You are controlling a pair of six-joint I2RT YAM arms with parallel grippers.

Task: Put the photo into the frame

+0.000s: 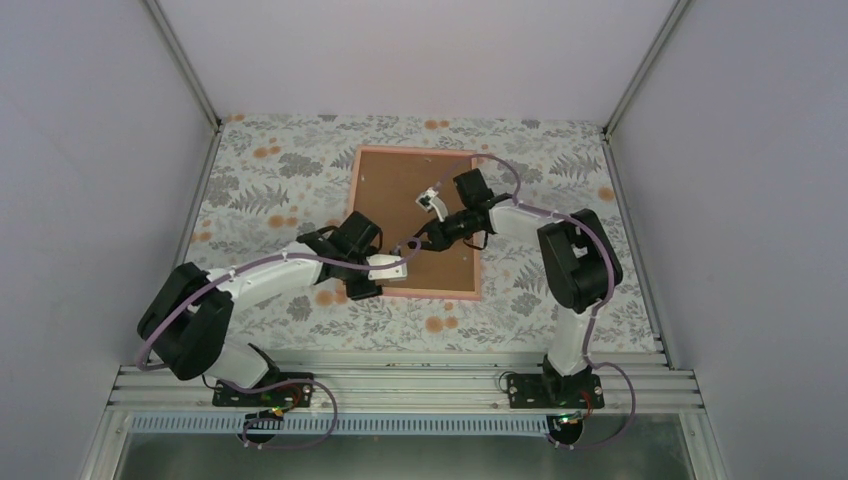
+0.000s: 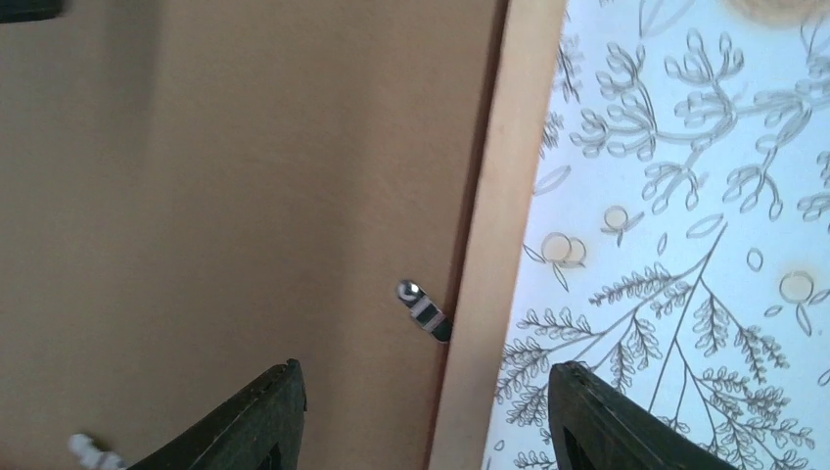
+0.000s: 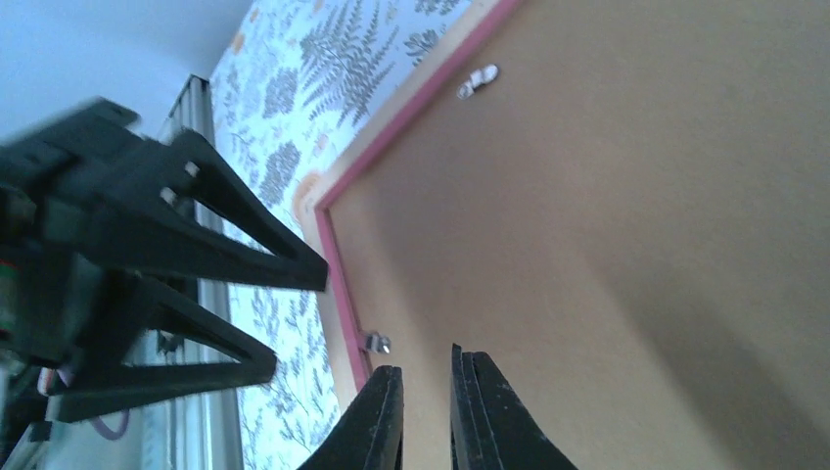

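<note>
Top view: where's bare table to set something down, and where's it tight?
Free: floral table behind the left arm, left of the frame up to the left wall, the far strip behind it, the near strip before the rail. Crowded: over the frame's near half, where the left pincer and right pincer meet; the right arm overhangs the right-hand strip.

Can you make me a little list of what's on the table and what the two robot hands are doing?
frame: pink, lying back side up on the flowery tablecloth
backing board: brown, sitting inside the frame
metal tab: small, at the board's edge next to the frame
photo: not in sight
left gripper: open, its fingers either side of the frame's edge
right gripper: almost shut, over the backing board, nothing in it
</note>
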